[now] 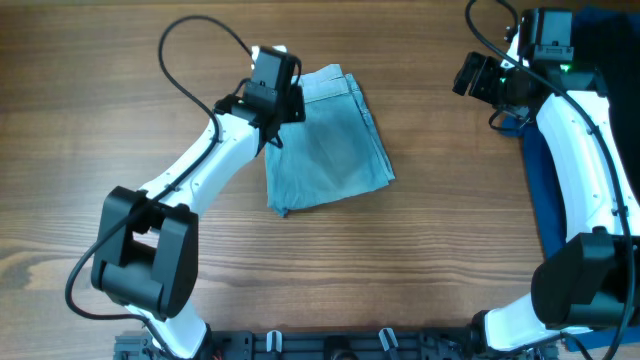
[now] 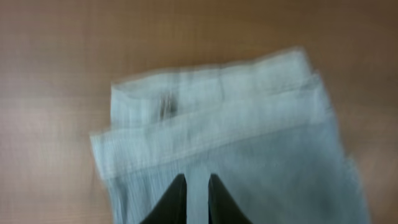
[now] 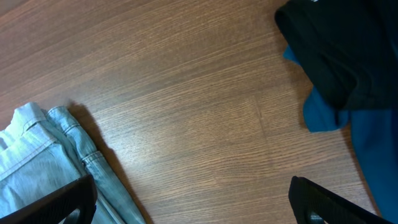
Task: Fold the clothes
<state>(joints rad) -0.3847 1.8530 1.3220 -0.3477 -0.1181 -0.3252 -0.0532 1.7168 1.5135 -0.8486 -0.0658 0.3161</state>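
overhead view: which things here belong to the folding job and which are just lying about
For the job:
- light blue denim shorts, folded flat on the table
- left tool, over the shorts
- right tool, open, above bare wood

Just lying about:
- dark blue garment, by the right arm
- black garment, on top of the dark blue one

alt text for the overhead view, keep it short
Folded light blue denim shorts lie on a wooden table, with the left gripper over their upper left corner. The right gripper is off at the upper right, well clear of the shorts, beside a dark blue garment.
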